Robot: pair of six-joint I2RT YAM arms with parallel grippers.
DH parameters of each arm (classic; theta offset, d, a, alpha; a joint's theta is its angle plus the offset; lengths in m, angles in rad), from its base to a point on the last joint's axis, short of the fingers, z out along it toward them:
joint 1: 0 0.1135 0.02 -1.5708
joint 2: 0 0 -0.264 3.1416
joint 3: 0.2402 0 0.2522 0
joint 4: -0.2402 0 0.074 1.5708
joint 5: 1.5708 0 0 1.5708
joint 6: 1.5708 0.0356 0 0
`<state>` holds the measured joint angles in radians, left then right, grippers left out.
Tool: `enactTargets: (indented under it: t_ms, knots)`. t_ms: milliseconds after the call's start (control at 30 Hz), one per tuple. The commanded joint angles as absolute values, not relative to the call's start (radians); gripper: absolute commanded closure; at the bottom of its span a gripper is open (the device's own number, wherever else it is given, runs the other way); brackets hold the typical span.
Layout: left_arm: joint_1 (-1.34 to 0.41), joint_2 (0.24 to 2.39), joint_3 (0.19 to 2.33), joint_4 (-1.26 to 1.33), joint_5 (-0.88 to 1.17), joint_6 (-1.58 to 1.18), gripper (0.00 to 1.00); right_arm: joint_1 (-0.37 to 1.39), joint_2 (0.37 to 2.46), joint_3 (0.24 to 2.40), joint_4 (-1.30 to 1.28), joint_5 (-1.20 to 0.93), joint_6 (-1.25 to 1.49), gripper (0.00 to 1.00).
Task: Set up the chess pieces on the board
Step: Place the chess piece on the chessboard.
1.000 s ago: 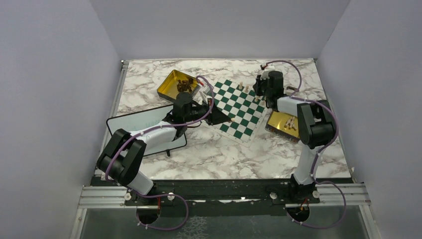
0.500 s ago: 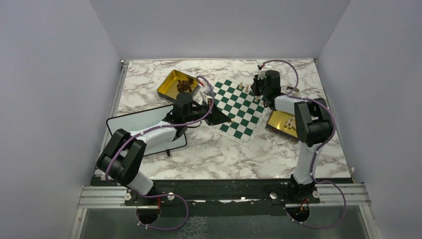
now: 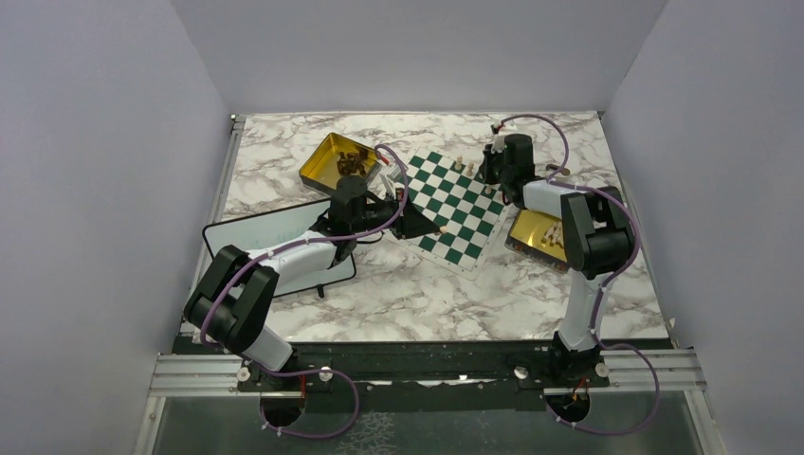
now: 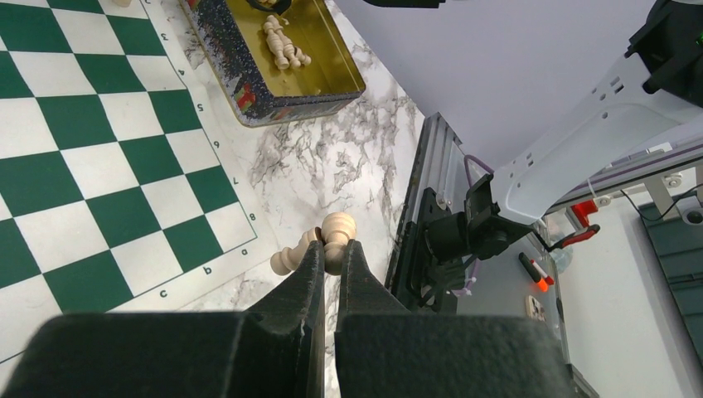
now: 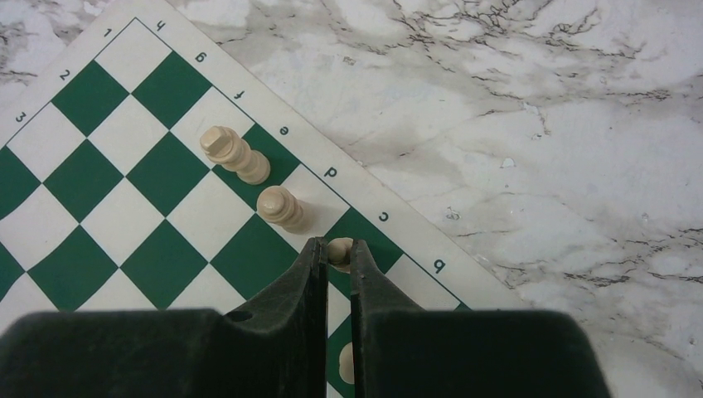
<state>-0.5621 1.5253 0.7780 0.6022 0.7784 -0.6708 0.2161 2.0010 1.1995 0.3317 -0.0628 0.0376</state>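
Observation:
The green-and-white board (image 3: 446, 196) lies angled at mid-table. My left gripper (image 3: 431, 228) hovers at its near corner. In the left wrist view it (image 4: 332, 247) is shut on a beige piece (image 4: 338, 232), and a second beige piece (image 4: 288, 259) sticks out beside the left finger. My right gripper (image 3: 491, 176) is at the board's far right edge. In the right wrist view it (image 5: 335, 245) is shut on a small beige piece (image 5: 338, 251) over the c file. Two beige pieces (image 5: 236, 156) (image 5: 280, 206) stand beside it on the edge row.
A gold tin (image 3: 327, 159) with dark pieces (image 3: 353, 163) sits left of the board. Another gold tin (image 3: 533, 239) with beige pieces (image 4: 286, 46) sits right of it. A black-framed whiteboard (image 3: 275, 248) lies under the left arm.
My right gripper has come down a little at the board's far right edge, with its piece. The left arm has not moved.

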Motion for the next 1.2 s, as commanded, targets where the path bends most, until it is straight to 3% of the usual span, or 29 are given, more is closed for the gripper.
enactTargets:
  t_ms: [0,1167]
  knots:
    - [-0.557,1.500,0.799,0.617,0.808,-0.663,1.00,0.222,2.019,1.234,0.302,-0.035,0.051,0.92]
    - [-0.555,1.505,0.804,0.614,0.810,-0.660,1.00,0.222,2.046,1.271,0.247,-0.041,0.065,0.86]
